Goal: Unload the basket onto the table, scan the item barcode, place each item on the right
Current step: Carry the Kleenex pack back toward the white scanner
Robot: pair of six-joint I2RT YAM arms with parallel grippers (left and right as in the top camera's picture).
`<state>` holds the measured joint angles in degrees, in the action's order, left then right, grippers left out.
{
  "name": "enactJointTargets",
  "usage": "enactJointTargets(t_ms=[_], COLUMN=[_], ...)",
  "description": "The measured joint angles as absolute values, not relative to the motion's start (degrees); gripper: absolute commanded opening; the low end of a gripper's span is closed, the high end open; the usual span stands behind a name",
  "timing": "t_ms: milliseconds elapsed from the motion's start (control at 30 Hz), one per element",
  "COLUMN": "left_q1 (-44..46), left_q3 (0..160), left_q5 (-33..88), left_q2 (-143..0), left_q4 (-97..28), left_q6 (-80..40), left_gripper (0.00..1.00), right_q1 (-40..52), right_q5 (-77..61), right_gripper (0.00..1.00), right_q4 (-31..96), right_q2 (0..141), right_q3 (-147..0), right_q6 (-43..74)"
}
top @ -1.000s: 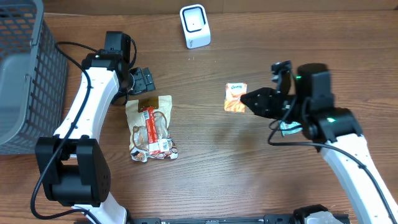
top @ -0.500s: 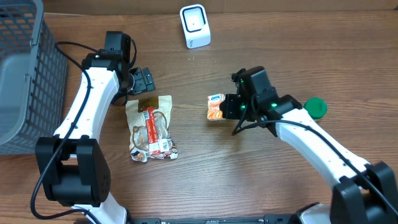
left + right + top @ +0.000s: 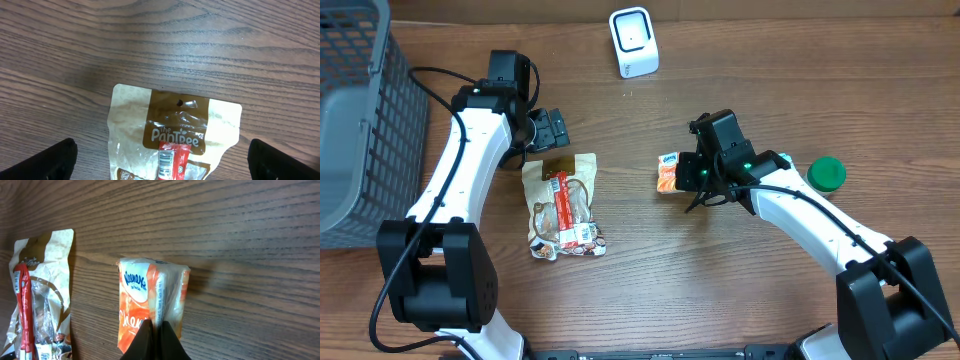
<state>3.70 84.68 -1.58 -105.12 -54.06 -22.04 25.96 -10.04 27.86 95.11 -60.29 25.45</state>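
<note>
right gripper is clenched on the edge of the orange tissue pack. left gripper hangs fully released above the snack bag. scanner stands well apart.

Grey mesh basket at the left edge; 1 green cap far right.

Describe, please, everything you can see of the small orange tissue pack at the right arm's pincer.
The tissue pack is a small, soft packet in glossy orange-and-white film, with a blue Kleenex logo on a white patch at one end and a seam with fine print down its middle. The right pincer is shut on that seam at the opposite end. The pack is near the middle of the wooden table; whether it rests on the wood or hangs just above it cannot be told.
</note>
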Motion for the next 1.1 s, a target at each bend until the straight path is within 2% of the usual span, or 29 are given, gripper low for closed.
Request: enactJointTargets(t_ms=[567, 733, 900, 1100], left_q1=[3.7, 3.7, 3.7, 3.7], left_q3=[84.7, 84.7, 84.7, 84.7], left_q5=[-1.6, -1.6, -1.6, -1.6], left_q2=[-105.1, -105.1, -105.1, -105.1], left_q4=[-54.1, -54.1, -54.1, -54.1], left_q6=[-22.0, -22.0, -22.0, -22.0], left_gripper=[1.0, 1.0, 1.0, 1.0], right_q1=[26.0, 26.0, 26.0, 26.0], right_q5=[-8.3, -7.9, -6.0, -2.9], right_gripper=[0.04, 0.04, 0.04, 0.04], right_q4=[26.2, 30.4, 38.2, 50.2], right_q2=[95.1, 95.1, 95.3, 97.5], right_q3=[-60.3, -62.4, -73.2, -95.0], right_q6=[25.5, 25.5, 25.5, 23.5])
